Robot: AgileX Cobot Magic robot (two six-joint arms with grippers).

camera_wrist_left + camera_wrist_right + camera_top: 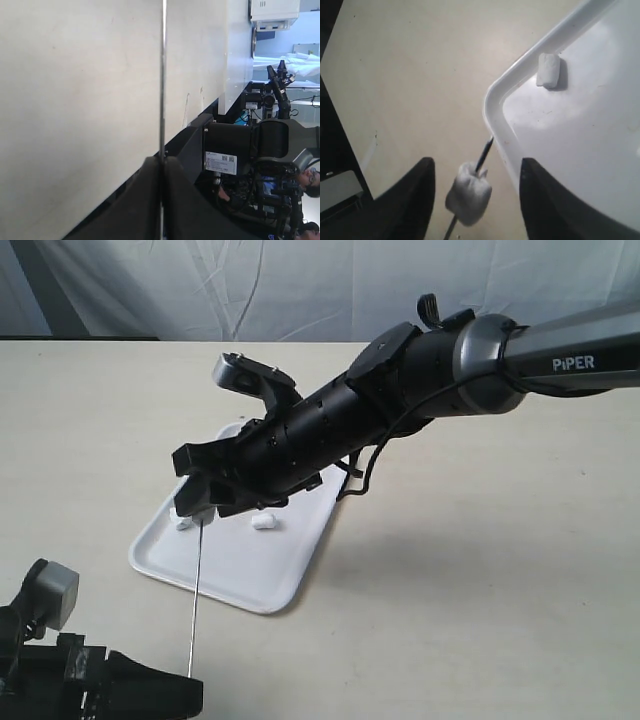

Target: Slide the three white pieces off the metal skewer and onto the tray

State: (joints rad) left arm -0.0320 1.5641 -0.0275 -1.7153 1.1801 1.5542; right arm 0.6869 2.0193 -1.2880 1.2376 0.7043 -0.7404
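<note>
My left gripper (186, 687) (161, 161) is shut on the near end of the metal skewer (197, 590) (163, 75), which points up toward the tray (235, 575) (580, 150). One white piece (468, 194) is still threaded near the skewer's tip (488, 147), just outside a tray corner. My right gripper (200, 508) (477, 167) is open, with its fingers on either side of that piece and not touching it. Two more white pieces lie on the tray: one (183, 523) (549, 70) by the left rim, the other (265, 523) near the middle.
The tray sits on a bare beige table (480, 570). The right arm (420, 380) reaches across from the upper right and covers the tray's far part. A white cloth backdrop (300, 280) hangs behind the table.
</note>
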